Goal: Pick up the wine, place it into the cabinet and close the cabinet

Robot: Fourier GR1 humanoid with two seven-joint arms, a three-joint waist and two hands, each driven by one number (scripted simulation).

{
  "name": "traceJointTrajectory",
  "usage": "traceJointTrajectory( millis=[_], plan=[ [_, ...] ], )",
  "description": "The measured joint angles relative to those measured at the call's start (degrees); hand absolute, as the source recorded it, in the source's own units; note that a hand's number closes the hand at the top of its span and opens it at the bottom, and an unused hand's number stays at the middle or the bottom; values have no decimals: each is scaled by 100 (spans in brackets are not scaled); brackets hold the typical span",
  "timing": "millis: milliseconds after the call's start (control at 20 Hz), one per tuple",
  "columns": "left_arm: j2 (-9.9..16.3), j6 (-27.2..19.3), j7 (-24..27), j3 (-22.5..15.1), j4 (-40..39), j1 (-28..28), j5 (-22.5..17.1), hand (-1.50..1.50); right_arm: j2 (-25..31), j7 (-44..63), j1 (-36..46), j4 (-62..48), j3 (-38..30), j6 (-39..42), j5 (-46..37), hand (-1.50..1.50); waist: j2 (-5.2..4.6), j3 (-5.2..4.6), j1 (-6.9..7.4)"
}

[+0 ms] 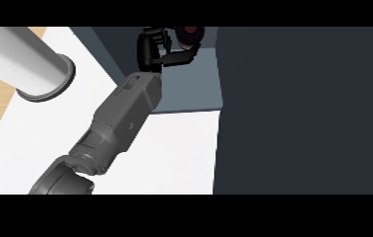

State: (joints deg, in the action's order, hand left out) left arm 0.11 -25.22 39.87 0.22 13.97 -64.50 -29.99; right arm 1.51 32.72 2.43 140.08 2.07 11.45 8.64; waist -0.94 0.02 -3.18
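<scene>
Dark red wine (pixel 189 35), glimpsed at the top of the head view, deep within the open cabinet (pixel 191 85); only its upper end showing, body hidden behind black fingers, long axis not readable. Lying directly ahead of the robot hand (pixel 162 49), in contact with it, at the far end of an outstretched grey forearm (pixel 125 117) running diagonally up from the view's lower left over the white table (pixel 182 147). Fingers curled around the bottle, thumb bar crossing beneath it: clamped on the wine, not spread. Which arm this is not certain from the frame; entering from the lower left, so read as the left, with no other hand visible. Grey cabinet floor under the hand; whether the bottle rests on it or hangs just above, not discernible. Dark cabinet door (pixel 291 107), a broad slab along the right, standing open beside the hand. Judged stage: placement nearly done; release and withdrawal pending, then door closing. Grey cylinder (pixel 33 63) at upper left, well apart.
</scene>
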Motion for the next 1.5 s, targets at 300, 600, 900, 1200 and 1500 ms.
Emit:
traceJointTrajectory(
  millis=[300, 600, 900, 1200, 1500],
  plan=[
    [-11, 168, 117, 216, -250, -128, -61, 150, -39, 69, 66, -2, 85, -37, 8, -150, -2, 3, -13],
    [-9, 194, 258, 263, -464, -165, 19, 150, -16, 207, 209, -9, 79, -95, 7, -150, 6, 11, -25],
    [-10, 15, 268, 230, -670, -185, 160, -150, -24, 203, 262, -22, 118, -88, 1, -150, -3, 9, -31],
    [16, -144, 334, 185, -795, -156, 307, -150, -21, 235, 371, -35, 102, -113, -2, -150, -11, 17, -72],
    [17, -336, 425, 117, -928, -47, 459, -150, 0, 62, 243, -87, -11, 13, 55, -150, -39, 11, -115]
  ],
)
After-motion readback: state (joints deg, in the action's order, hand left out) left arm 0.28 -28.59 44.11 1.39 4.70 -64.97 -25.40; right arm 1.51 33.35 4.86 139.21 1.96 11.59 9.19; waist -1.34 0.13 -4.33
